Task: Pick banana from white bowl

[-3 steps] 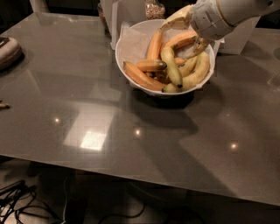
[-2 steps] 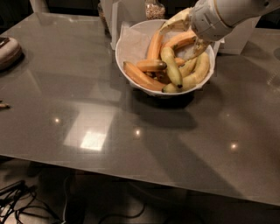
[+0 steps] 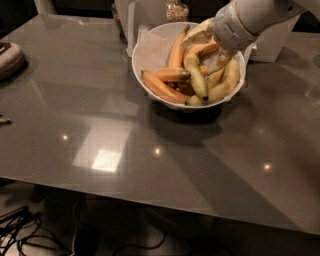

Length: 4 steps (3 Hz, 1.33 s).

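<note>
**Robot gripper lowered into a bowl of bananas on a grey table**

A broad, glossy grey table (image 3: 150,150) fills a dim room. Its top mirrors ceiling lights as small bright spots and one pale square patch, all well in front of the gripper, on the camera's side. The robot's thick white arm (image 3: 260,17) enters at the upper right corner and slopes down to the pale two-finger gripper (image 3: 209,44). The gripper sits inside the large round white bowl (image 3: 150,85), over its far right part, at the top of the fruit. It is partly open; whether it is holding anything cannot be told.

The bowl stands directly under the gripper, towards the table's far edge. A white boxy object (image 3: 272,42) stands just behind the arm. Crumpled white paper lining (image 3: 152,47) shows on the bowl's wall to the picture-left of the gripper.

The bowl holds a heap of yellow and orange bananas (image 3: 172,75):

- A long orange banana (image 3: 162,87) lies along the near left wall, below and left of the gripper, slanting from upper left to lower right.
- A curved yellow banana (image 3: 226,82) follows the right wall below the gripper.
- A yellow-green banana (image 3: 196,75) starts just beneath the gripper, with its long axis pointing towards the camera.
- A slim orange banana (image 3: 176,50), just left of the gripper, points away towards the far rim.

A rounded dark-and-pale object (image 3: 7,57) sits at the far left edge. A glass jar (image 3: 176,10) stands behind the bowl, and dark cables (image 3: 20,235) lie on the floor.
</note>
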### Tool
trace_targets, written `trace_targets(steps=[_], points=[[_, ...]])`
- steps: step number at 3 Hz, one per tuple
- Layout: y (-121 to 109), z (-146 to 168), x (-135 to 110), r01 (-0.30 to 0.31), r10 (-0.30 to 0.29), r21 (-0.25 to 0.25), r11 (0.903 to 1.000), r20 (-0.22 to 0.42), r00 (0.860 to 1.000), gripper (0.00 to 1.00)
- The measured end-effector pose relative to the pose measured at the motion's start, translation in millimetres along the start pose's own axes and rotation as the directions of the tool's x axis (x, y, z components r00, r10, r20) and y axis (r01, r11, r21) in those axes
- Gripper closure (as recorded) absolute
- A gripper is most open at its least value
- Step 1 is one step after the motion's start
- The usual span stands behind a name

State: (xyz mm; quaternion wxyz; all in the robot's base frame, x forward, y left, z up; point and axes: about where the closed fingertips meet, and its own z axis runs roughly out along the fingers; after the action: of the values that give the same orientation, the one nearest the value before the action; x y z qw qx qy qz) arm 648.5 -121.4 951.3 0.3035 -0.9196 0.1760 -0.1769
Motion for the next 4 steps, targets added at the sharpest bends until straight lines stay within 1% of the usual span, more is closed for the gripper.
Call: trace_targets(steps=[1, 2, 3, 4], points=[[1.7, 13.3, -5.7, -0.008, 0.008, -0.004, 1.0000, 0.039, 0.999, 0.44], [0.1, 22.6, -17.2, -0.014, 0.014, 0.000, 0.9999, 0.079, 0.997, 0.46], [-4.4, 27.5, -26.9, -0.016, 0.015, 0.007, 0.9998, 0.104, 0.994, 0.64], [-6.7, 26.2, -28.4, -0.018, 0.017, 0.012, 0.9998, 0.104, 0.994, 0.88]])
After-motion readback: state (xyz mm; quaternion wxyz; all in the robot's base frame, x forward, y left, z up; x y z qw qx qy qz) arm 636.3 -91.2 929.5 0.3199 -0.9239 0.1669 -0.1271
